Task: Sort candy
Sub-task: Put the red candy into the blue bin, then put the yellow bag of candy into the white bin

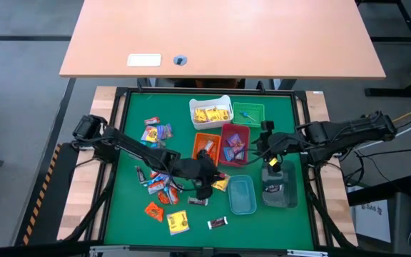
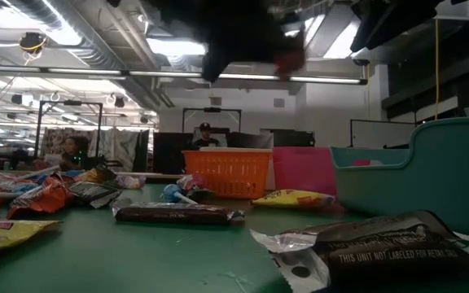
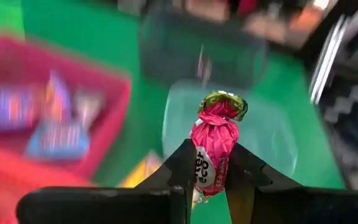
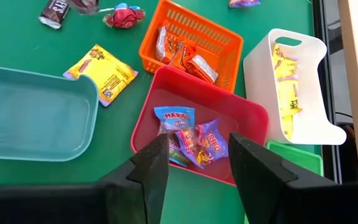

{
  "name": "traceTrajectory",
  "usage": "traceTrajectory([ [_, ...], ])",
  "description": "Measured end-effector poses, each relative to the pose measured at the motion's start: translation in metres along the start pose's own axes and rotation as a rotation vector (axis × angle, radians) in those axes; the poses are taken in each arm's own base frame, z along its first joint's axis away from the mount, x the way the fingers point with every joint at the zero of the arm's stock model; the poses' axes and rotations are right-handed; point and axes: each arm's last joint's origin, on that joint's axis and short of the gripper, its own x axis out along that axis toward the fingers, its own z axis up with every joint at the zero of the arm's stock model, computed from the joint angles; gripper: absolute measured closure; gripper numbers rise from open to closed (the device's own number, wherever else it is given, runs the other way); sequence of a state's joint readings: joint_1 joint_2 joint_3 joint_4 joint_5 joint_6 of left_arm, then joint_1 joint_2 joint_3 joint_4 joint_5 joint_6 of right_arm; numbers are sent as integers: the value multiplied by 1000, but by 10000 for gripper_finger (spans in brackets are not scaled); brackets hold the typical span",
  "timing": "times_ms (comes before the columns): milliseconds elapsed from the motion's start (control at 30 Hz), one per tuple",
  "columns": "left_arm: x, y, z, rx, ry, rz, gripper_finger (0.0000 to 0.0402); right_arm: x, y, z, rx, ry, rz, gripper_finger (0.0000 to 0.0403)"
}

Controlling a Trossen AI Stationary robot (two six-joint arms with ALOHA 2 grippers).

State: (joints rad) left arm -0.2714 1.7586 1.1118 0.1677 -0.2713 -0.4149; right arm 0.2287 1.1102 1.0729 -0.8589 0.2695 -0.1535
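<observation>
My left gripper [image 3: 210, 180] is shut on a pink wrapped candy [image 3: 215, 143] with a green twisted top, held above the mat near the clear teal bin [image 3: 272, 134]. From above, this gripper [image 1: 204, 178] sits at mid-table, left of that bin [image 1: 242, 196]. My right gripper [image 4: 194, 165] hangs open and holds nothing, above the red bin [image 4: 253, 112], which has blue and purple packets in it. In the high view it [image 1: 257, 148] is at the red bin's [image 1: 235, 128] right edge. Loose candy [image 1: 159, 187] lies scattered on the left half of the mat.
The orange bin [image 4: 222, 37] holds orange wrappers and the white bin [image 4: 319, 127] holds yellow ones. A green bin [image 1: 252, 107] stands at the back right. A yellow packet [image 4: 101, 71] lies by the teal bin. A dark grey object [image 1: 278, 189] sits under the right arm.
</observation>
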Motion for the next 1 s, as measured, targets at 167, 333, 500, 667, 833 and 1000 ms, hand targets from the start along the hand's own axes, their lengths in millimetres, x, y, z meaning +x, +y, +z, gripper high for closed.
traceTrajectory([
  [167, 18, -4, 2, -22, -165, -58, 350, 0, 0, 1, 1, -6, -1, 237],
  [333, 36, -7, -9, -77, -246, -102, 350, 0, 0, 3, 6, -27, -4, 237],
  [500, 53, -6, -23, -98, -316, -146, 344, 0, -1, 5, 6, -51, -8, 237],
  [667, 62, -4, -34, -138, -288, -147, 316, 0, -1, 5, 5, -49, -7, 237],
  [833, 65, -3, -38, -139, -281, -144, 274, 0, -1, 5, 4, -46, -7, 237],
  [1000, 65, -1, -38, -132, -275, -136, 233, 0, -1, 5, 4, -46, -7, 237],
])
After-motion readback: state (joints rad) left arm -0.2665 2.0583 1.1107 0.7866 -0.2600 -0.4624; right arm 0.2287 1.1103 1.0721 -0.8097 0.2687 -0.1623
